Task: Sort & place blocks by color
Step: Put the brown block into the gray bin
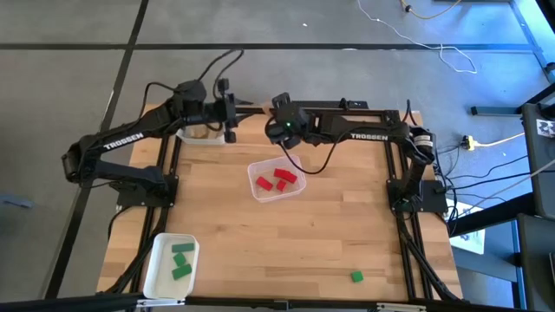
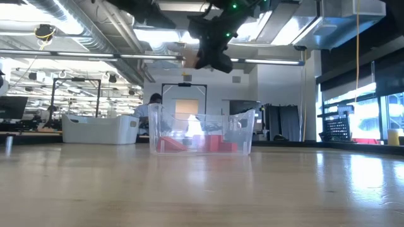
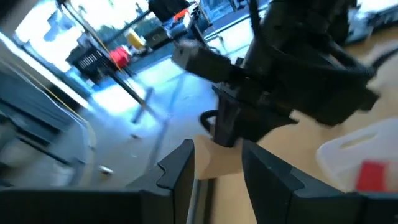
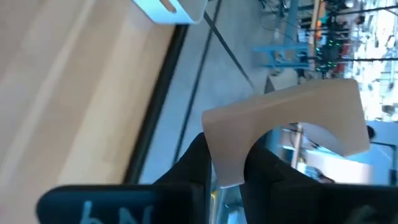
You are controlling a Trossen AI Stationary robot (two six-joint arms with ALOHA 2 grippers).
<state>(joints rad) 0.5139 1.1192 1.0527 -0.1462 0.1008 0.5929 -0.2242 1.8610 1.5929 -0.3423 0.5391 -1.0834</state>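
Right wrist view: right jaws grip tan block [image 4: 292, 121]; left jaws empty, apart.

Three small red wooden blocks [image 1: 279, 179] clustered in a clear plastic tray [image 1: 258, 166] at mid-table, three small green wooden blocks [image 1: 181, 260] in a white tray [image 1: 156, 276] near the front left corner, one green block [image 1: 356, 276] alone on the table, a tan arch-shaped wooden block [image 4: 292, 118] pinched in the right gripper [image 4: 229, 165], raised and tilted.

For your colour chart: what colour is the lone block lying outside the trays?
Green block, clearest in the high view.
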